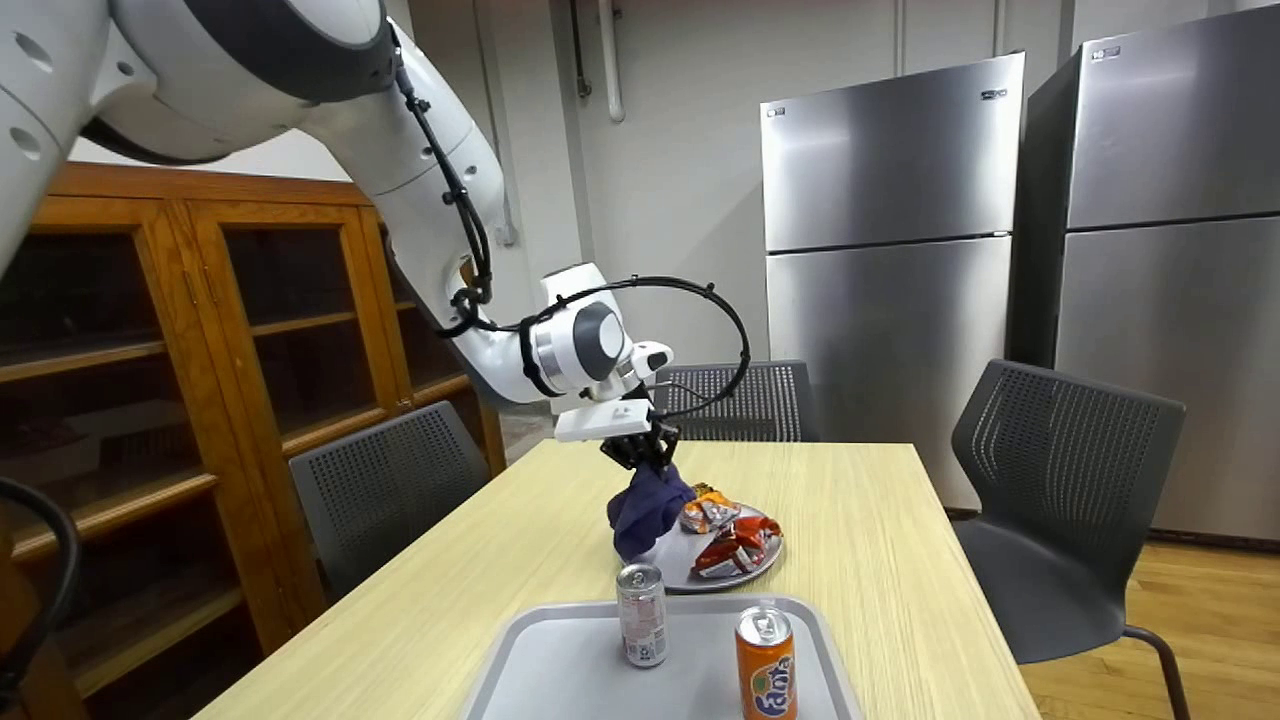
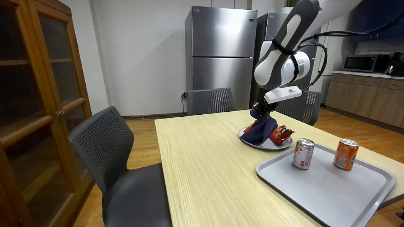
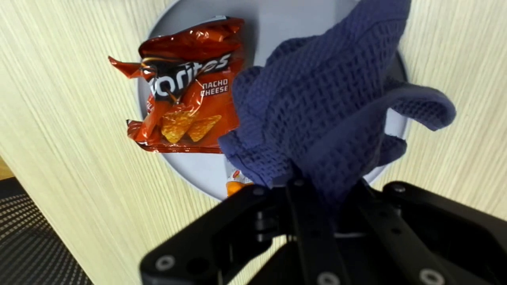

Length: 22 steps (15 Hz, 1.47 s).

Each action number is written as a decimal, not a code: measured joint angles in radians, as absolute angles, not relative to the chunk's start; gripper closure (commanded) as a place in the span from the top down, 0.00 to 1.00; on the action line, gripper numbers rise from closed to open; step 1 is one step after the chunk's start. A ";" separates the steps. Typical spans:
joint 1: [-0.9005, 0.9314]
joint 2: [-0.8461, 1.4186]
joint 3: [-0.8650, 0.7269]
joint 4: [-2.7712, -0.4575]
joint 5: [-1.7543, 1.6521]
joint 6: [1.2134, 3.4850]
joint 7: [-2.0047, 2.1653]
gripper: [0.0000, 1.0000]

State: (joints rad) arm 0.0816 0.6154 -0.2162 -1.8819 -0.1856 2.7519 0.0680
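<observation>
The tool (image 3: 330, 190) points down from the bent arm (image 1: 430, 160), pinching blue cloth (image 3: 317, 103).

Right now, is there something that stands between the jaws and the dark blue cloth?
Nothing visible does: the jaws are closed directly on the dark blue waffle-weave cloth. The Doritos Nacho Cheese bag and the orange snack bag lie lower, on the round grey plate, not between them.

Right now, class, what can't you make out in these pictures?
Wrist view: most of the orange packet, hidden by navy cloth and pincer.
In an exterior view: near end of grey tray, cut off by lower edge.
Both exterior views: fine print on silver can, too small.
</observation>
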 measured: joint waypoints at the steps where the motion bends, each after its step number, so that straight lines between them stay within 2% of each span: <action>1: 0.085 0.596 -0.212 -1.900 -0.186 2.752 0.068 0.03; 10: 0.141 0.462 -0.148 -2.035 -0.186 2.752 0.070 0.03; 22: 0.180 0.468 0.027 -2.086 -0.098 2.753 0.089 0.03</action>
State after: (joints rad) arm 0.1797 0.4684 0.0267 -2.0861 -0.0980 2.7528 0.0890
